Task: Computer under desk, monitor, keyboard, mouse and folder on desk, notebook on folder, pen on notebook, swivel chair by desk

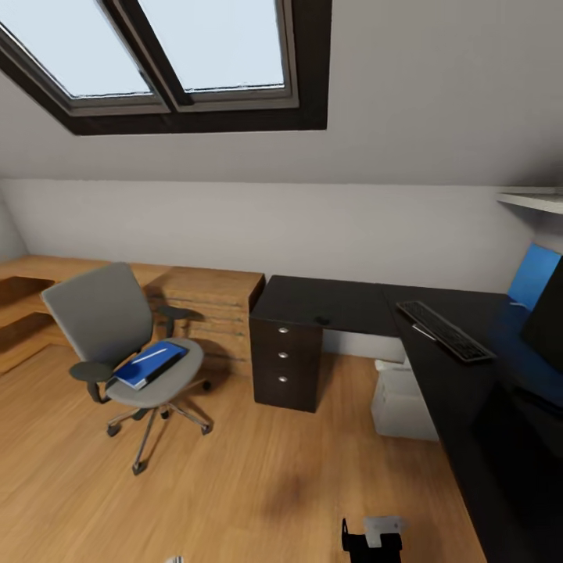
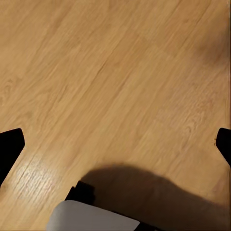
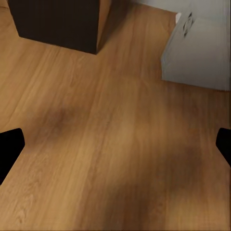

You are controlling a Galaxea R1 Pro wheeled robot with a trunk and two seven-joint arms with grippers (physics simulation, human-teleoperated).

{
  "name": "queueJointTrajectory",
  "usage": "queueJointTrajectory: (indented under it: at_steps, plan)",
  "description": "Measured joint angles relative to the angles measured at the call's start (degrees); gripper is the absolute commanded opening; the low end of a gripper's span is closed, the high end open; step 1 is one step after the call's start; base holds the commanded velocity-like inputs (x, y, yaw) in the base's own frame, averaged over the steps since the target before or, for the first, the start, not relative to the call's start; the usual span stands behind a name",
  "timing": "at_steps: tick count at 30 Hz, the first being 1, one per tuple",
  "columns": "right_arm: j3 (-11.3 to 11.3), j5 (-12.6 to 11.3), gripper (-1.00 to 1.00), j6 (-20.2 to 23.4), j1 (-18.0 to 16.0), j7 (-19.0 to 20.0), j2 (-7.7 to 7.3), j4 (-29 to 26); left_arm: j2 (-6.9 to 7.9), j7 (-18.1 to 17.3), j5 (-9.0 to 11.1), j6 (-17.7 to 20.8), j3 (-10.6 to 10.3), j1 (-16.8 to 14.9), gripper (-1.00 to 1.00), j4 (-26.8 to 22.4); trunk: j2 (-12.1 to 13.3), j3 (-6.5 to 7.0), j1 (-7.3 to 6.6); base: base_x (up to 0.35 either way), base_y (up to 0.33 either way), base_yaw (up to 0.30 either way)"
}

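Note:
The grey swivel chair (image 1: 105, 320) stands on the floor left of the desk (image 1: 336, 301). On its seat lies the blue folder (image 1: 148, 365) with a slim white pen (image 1: 151, 354) on top; the notebook is out of view. The small black mouse (image 1: 321, 320) and the keyboard (image 1: 446, 331) lie on the glossy black desk, and the monitor (image 1: 549, 313) is cut off at the right edge. Under the desk stands the light grey computer (image 1: 403, 399) (image 3: 199, 45). My left gripper (image 2: 115, 144) and right gripper (image 3: 115, 149) hang open over bare wood floor.
A black drawer unit (image 1: 285, 363) (image 3: 57, 21) carries the desk's left end. Low oak shelving (image 1: 211, 293) runs along the back wall behind the chair. A blue wall panel (image 1: 533, 274) sits beside the monitor. A skylight (image 1: 180, 55) is set in the sloped wall.

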Motion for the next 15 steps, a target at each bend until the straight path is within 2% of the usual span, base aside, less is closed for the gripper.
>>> queueJointTrajectory:
  at_steps: [15]
  plan:
    - [0.00,0.00,1.00,0.03,0.00,0.00,0.09,0.04,0.00,0.00,0.00,0.00,0.00,0.00,1.00,0.00,0.00,0.59,0.00,0.331,0.095,-0.278]
